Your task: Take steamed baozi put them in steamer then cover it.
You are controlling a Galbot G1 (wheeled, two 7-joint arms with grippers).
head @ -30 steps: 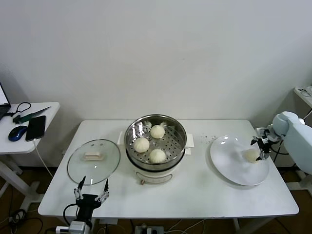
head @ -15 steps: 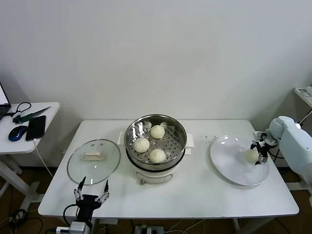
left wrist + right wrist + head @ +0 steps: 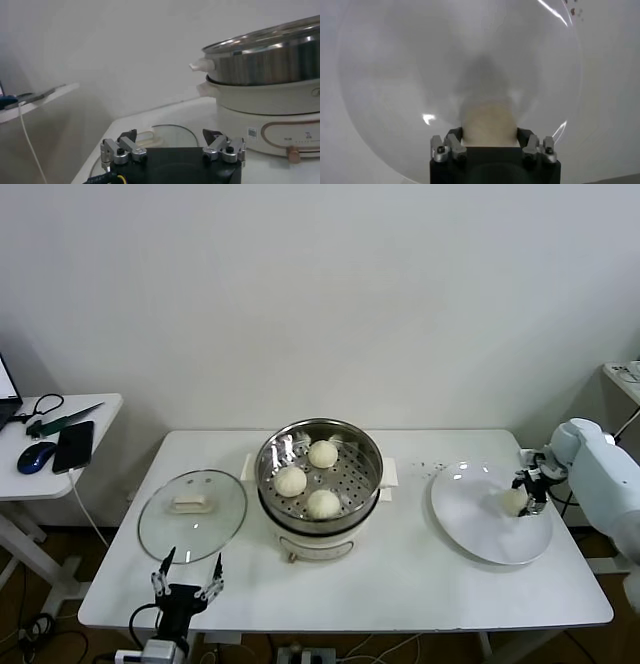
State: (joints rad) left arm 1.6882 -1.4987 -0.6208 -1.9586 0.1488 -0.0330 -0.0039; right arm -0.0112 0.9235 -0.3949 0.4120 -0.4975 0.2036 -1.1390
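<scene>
Head view shows the left gripper (image 3: 186,577) idle at the near edge of the bench (image 3: 410,579), fingers wide apart and empty, just before the glass cover (image 3: 192,508). Beyond sits the steamer (image 3: 319,474) with three baozi inside. Farther right, on the white plate (image 3: 478,529), the right gripper (image 3: 529,493) has its fingers drawn in around the last baozi (image 3: 514,501); soft, light dough, likely best pinched gently across its sides so it neither dents nor slips
</scene>
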